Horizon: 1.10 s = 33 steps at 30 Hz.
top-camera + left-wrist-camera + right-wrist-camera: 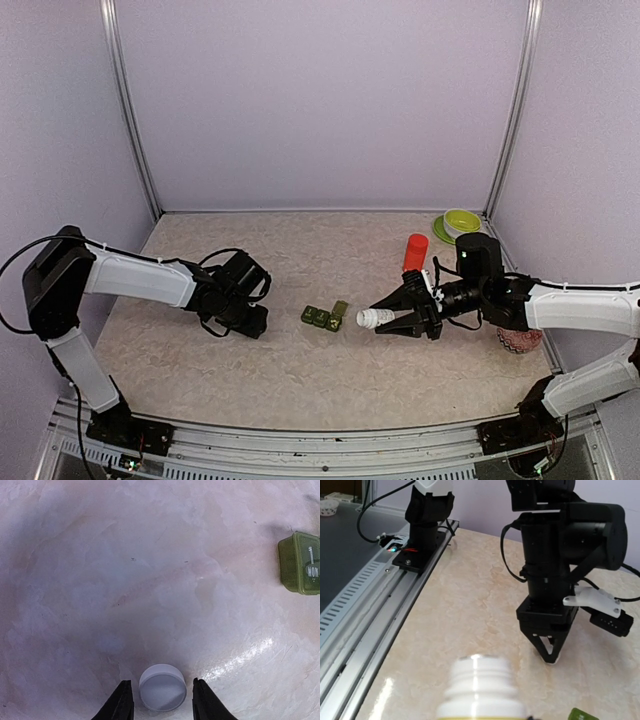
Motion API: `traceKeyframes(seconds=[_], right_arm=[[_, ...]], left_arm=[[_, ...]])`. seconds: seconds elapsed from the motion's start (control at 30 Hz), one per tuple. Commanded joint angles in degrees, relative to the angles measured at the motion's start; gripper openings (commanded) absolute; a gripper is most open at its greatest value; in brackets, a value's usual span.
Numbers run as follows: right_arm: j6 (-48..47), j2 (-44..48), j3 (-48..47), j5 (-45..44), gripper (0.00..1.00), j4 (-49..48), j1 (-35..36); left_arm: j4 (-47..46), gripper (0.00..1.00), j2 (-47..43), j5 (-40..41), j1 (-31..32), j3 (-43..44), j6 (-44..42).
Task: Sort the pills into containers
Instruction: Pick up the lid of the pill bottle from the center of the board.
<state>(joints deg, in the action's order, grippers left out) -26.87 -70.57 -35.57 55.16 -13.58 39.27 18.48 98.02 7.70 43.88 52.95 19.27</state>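
Note:
The containers point(320, 317) are a short strip of dark-green boxes at mid-table, with one lid tipped up point(340, 308); an end box point(300, 562) shows at the right edge of the left wrist view. My left gripper point(250, 326) points down at the table, open, its fingertips either side of a white cap point(162, 687) with a small gap on each side. My right gripper point(395, 314) is shut on an uncapped white bottle point(372, 318) held level, its mouth point(482, 667) facing the left gripper point(547, 655). Yellowish pills are in view in the open box.
A red-orange bottle point(414, 252) stands behind the right gripper. Green and yellow dishes point(455, 222) sit in the back right corner. A red-and-white patterned object point(520, 340) lies under the right arm. A metal rail point(350, 630) runs along the near edge.

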Motion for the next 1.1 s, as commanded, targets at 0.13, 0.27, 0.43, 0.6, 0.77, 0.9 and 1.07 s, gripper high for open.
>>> traceKeyframes(seconds=[0.13, 0.27, 0.43, 0.6, 0.77, 0.9, 1.07], right_arm=[[0.7, 0.5, 0.3, -0.1, 0.25, -0.7, 0.5], [0.6, 0.0, 0.0, 0.0, 0.25, -0.6, 0.5], [0.5, -1.2, -0.4, 0.7, 0.24, -0.6, 0.6], [0.2, -1.9, -0.7, 1.0, 0.23, -0.1, 0.5], [-0.1, -1.8, -0.1, 0.7, 0.24, -0.4, 0.5], [0.2, -2.0, 0.5, 1.1, 0.23, -1.8, 0.5], [3.4, -2.2, 2.4, 1.0, 0.22, -7.0, 0.5]], left_arm=[[-0.7, 0.37, 1.6, -0.1, 0.2, -0.2, -0.1], [-0.7, 0.35, 2.2, -0.2, 0.0, -0.2, -0.3], [-1.0, 0.32, 2.2, -0.3, 0.0, -0.1, -0.3], [-1.2, 0.26, 2.2, -0.5, 0.0, -0.2, -0.2], [-1.2, 0.23, 0.6, -1.1, 0.1, -0.1, 0.0], [-2.4, 0.23, -2.3, -3.9, 0.6, 0.1, -0.2], [-6.1, 0.24, -7.5, -11.9, 1.5, -0.1, -1.1]])
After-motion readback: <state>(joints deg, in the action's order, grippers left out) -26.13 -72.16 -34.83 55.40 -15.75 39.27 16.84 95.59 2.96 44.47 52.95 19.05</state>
